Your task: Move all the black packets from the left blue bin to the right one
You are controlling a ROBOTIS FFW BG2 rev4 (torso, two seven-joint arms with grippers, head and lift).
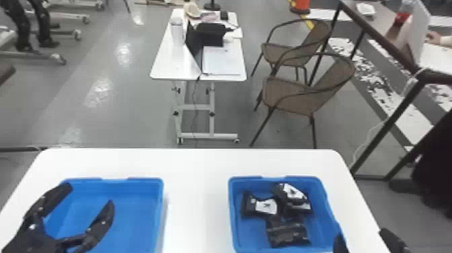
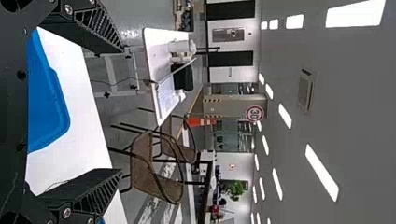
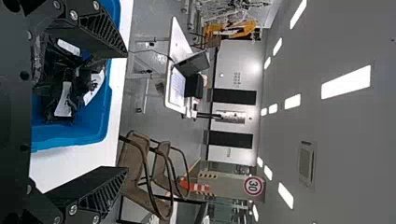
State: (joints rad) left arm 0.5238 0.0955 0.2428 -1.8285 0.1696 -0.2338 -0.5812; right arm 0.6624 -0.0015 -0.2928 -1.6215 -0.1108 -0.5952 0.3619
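Well, black packets (image 1: pixel 287 232) in right bin (image 1: pixel 248 235); left gripper (image 1: pixel 87 195) spread wide.

Floor: glossy grey (image 1: pixel 111 117), I see light pooling on it.
Furniture: I've a white wheeled table (image 1: pixel 168 69) near two brown woven armchairs (image 1: pixel 294 96).
Wall: pale (image 3: pixel 233 58), dark rectangular panels (image 3: pixel 233 96).
Ceiling: grey (image 2: pixel 355 93), bright white rectangular lights (image 2: pixel 322 172).
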